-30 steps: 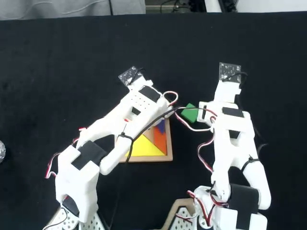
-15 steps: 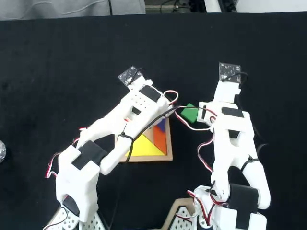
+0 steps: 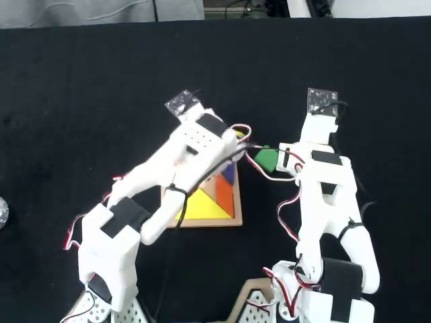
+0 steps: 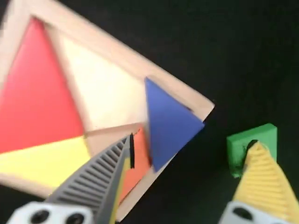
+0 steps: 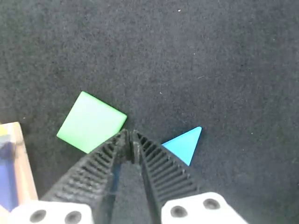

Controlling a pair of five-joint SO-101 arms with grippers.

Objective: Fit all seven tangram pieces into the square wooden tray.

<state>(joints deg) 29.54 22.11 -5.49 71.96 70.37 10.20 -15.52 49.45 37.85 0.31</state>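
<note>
The green square (image 4: 262, 135) lies on the black table (image 4: 243, 46) just outside the wooden tray (image 4: 187, 91). In the left wrist view it is partly hidden by the tip of the yellow finger of the left gripper (image 4: 191, 141), whose jaws are spread wide; the grey finger hangs over the orange piece (image 4: 140, 158), and the blue triangle (image 4: 168, 121) between them seems to ride up on the rim. To take the square cleanly, I judge the gripper should shift across until both fingers straddle opposite flat edges, clear of the blue triangle. The right gripper (image 5: 130, 140), pinched together on nothing, hovers between the square and a light-blue triangle (image 5: 184, 145).
</note>
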